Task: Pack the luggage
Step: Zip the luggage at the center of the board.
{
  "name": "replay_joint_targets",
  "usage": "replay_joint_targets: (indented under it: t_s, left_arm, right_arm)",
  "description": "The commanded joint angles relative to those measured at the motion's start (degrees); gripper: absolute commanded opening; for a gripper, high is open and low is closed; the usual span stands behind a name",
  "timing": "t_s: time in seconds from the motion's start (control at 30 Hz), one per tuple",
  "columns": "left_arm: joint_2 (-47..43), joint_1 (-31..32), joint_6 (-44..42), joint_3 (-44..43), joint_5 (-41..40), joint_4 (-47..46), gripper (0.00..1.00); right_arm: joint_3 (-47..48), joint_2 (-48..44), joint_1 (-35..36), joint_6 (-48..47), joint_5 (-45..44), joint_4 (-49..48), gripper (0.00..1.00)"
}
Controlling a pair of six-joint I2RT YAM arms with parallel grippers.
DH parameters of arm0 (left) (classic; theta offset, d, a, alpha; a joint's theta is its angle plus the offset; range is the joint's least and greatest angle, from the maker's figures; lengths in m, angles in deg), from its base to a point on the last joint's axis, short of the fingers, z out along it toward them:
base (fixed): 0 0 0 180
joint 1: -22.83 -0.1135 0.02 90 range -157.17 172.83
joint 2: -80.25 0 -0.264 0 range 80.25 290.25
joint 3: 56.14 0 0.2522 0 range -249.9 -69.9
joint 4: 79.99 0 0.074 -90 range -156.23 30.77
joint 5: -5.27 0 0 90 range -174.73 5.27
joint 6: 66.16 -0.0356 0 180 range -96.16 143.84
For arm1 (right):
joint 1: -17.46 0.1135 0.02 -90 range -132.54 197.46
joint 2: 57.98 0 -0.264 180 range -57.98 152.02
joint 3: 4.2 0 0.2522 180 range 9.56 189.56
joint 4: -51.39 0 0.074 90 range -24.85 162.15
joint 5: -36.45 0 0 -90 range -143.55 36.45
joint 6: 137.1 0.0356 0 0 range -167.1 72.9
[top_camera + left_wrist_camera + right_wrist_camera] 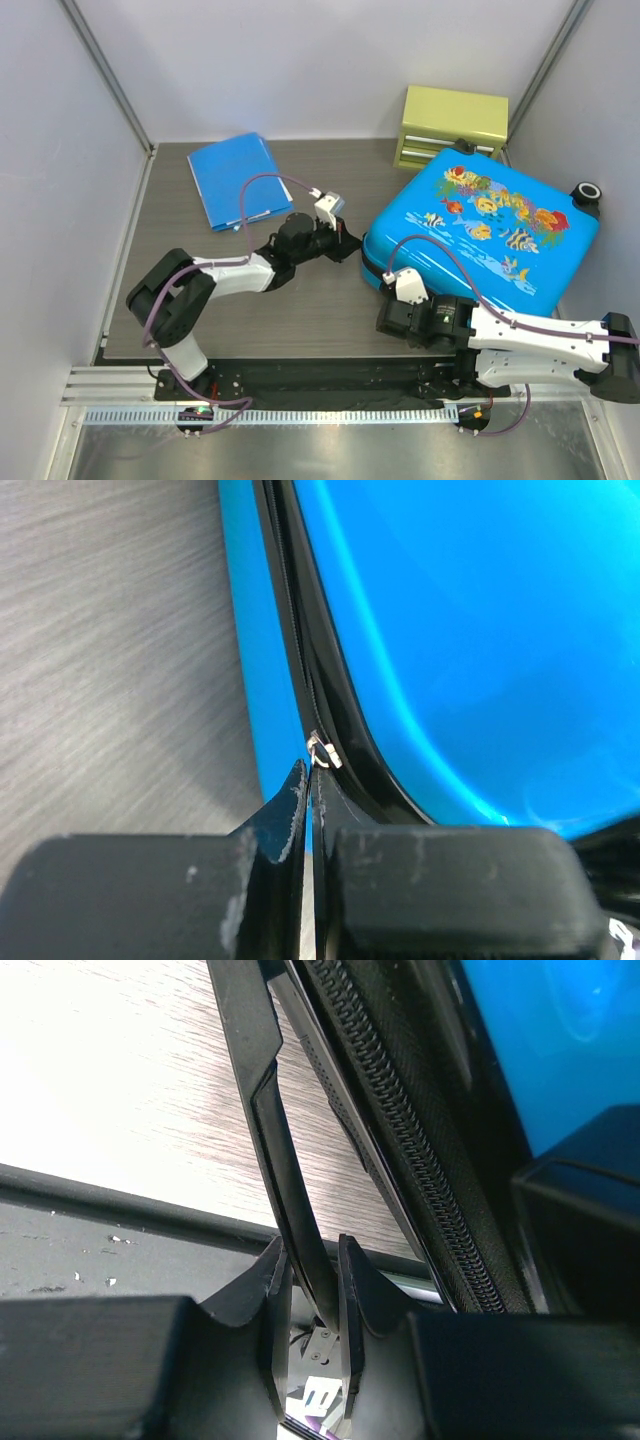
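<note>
From my remote seat I saw the luggage lying flat and closed on the right half of the wood-grain table, its fish-printed blue shell facing up and one black wheel showing at its far right corner. The left arm reached across the table to the case's left edge, where the left gripper sat right against the black seam. In the left wrist view its fingers were pressed almost together, with only a thin sliver between them. A small metal zipper pull sat right at their tips, though I could not tell whether it was actually caught. The right arm came in low from the right side, and the right gripper was at the case's near left corner, close to the table's front edge. Its jaws pinched a flat black strip that ran up from between them alongside the black zipper teeth. At the back left of the table lay a flat blue folder, well apart from the case. A yellow-green drawer box stood at the back, just behind the case's far edge.
</note>
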Motion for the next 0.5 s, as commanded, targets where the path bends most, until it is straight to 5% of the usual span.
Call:
replay_joint_targets:
  t_s: [0.0, 0.27, 0.47]
  left_arm:
    - [2.56, -2.57, -2.43, -5.72, -3.59, -1.61, 0.0]
    - [8.1, -2.83, -3.67, -13.19, -1.3, 1.55, 0.0]
    - [6.88, -2.74, -2.53, -10.93, -2.0, 1.38, 0.0]
  right_arm:
    - [0.57, -0.53, 0.08, 21.31, 18.21, -2.32, 0.01]
    - [0.56, 0.26, 1.31, 22.01, 18.22, -3.11, 0.01]
    - [5.75, 3.77, 3.16, 20.96, 13.29, -0.38, 0.01]
